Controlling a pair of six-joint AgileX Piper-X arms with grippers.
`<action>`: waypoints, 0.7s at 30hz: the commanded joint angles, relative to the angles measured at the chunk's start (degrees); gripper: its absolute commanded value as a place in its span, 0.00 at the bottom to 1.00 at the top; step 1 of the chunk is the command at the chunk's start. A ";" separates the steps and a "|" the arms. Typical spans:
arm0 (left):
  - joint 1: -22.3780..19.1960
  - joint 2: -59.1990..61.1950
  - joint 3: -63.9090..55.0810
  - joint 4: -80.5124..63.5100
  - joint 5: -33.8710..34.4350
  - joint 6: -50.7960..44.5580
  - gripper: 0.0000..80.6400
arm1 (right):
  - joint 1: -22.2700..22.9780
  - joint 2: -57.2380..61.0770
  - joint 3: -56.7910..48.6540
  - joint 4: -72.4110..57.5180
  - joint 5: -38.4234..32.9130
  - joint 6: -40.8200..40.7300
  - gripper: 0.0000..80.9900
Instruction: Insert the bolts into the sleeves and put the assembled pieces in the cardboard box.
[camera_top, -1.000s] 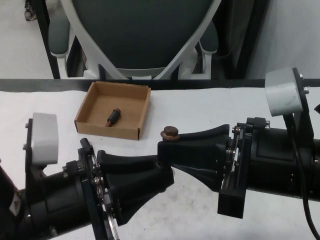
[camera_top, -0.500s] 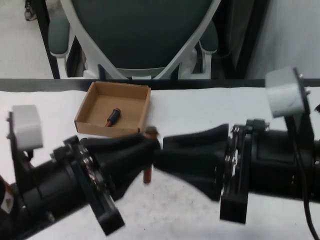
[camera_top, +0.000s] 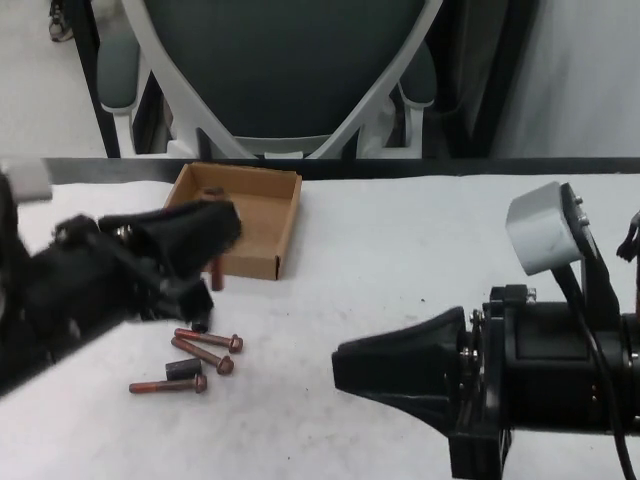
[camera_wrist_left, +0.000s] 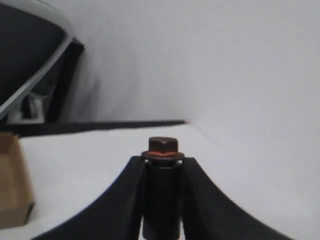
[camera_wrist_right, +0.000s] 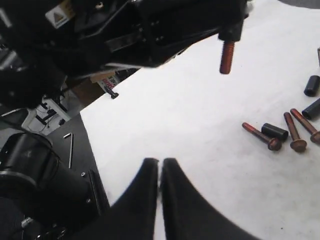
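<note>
My left gripper (camera_top: 222, 225) is shut on a black sleeve (camera_wrist_left: 161, 200) with a rust-coloured bolt (camera_wrist_left: 162, 145) through it. It holds the piece upright over the near wall of the cardboard box (camera_top: 262, 212). The bolt's threaded end (camera_top: 216, 275) hangs below the fingers and also shows in the right wrist view (camera_wrist_right: 226, 56). My right gripper (camera_top: 340, 365) is at the near right over the white bench, shut with nothing in it (camera_wrist_right: 160, 162). The left gripper covers the left part of the box floor.
Three loose bolts (camera_top: 205, 340) and three black sleeves (camera_top: 182, 369) lie on the bench in front of the box, also seen in the right wrist view (camera_wrist_right: 272, 137). A chair (camera_top: 280, 70) stands behind the bench's far edge.
The left arm has swung left to the box with the sleeve and bolt. The right gripper has come off the bolt and drawn back toward the near right.
</note>
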 joint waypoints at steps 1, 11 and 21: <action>3.43 1.02 -7.45 16.49 -0.64 7.78 0.01 | 0.04 -0.60 -0.22 2.03 -0.66 -1.54 0.00; 6.69 14.21 -20.94 29.38 -3.75 11.38 0.01 | 0.04 3.96 -5.85 18.85 -0.66 -8.08 0.00; 6.69 28.08 -33.89 39.14 -7.50 14.67 0.01 | -0.21 15.60 -17.26 30.12 -1.95 -12.71 0.00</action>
